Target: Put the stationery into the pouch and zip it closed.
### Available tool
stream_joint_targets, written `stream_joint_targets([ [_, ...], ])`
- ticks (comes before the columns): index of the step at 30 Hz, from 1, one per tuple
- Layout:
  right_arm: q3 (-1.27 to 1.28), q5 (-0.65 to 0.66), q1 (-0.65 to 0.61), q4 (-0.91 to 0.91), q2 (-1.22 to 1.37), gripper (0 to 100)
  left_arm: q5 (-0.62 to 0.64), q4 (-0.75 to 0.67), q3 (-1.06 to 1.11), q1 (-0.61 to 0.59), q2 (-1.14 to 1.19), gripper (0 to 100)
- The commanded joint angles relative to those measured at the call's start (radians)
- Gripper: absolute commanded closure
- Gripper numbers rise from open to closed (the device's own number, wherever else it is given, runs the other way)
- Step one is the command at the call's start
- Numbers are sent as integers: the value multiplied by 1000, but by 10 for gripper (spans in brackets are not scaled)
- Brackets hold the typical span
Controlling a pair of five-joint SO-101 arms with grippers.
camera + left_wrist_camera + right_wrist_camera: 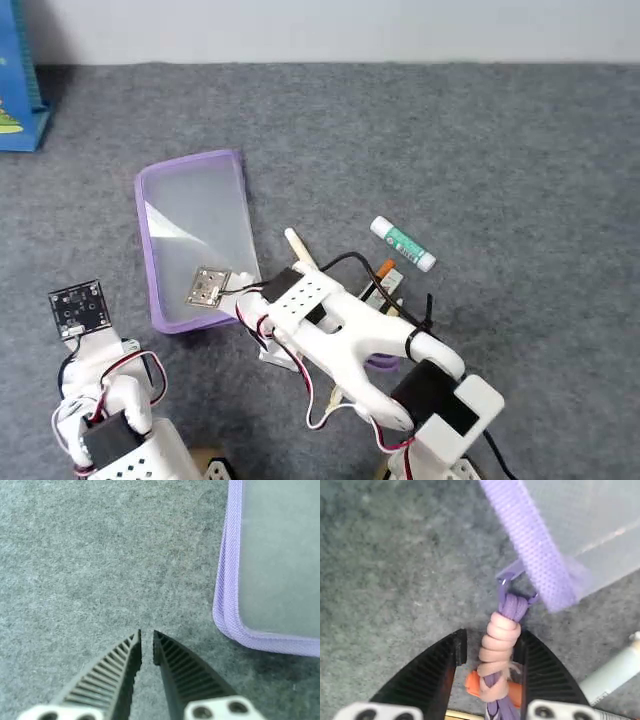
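Black ridged jaws of the right gripper [492, 635] sit wide apart with the zip pull between them, a purple cord wrapped in a pink coil [500, 642]. One jaw touches the coil and the other has a gap beside it, so the pull is not squeezed yet. The cord is tied to the small purple zip tab [512, 575] at a corner of the see-through plastic pouch with the purple cloth edge [540, 565]. Under the cord lies a small orange thing [474, 682] (I cannot tell what it is), and near it a white glue stick with a green label [612, 672].

I think the step now is to grab the pull, likely to open the pouch, since it looks empty and the stationery lies outside it on the grey carpet [500, 150]. To do it well, the jaws should close on the fat pink coil, not the thin cord, and not pinch the orange thing below. Then the pull should go along the purple edge, low and slow, so the pouch does not slide. The other arm could hold the pouch down.

From above, the right arm [340, 335] stretches low from its base to the pouch's near corner, with a pale wooden stick [300, 248] beside it. The left gripper [147, 632] has its jaws almost together with nothing in them. It hangs over bare carpet just beside another corner of the pouch.
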Motion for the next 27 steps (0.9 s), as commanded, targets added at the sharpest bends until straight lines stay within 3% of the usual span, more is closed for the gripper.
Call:
stream_joint_targets([
  [1,-48,-12,-5,24,4,842,3,-26,-13,-6,-11,952],
  [20,-83,-32,-7,25,2,842,3,-26,-13,-6,-11,952],
  [27,-83,-32,-7,19,10,935,3,-26,-13,-6,-11,952],
])
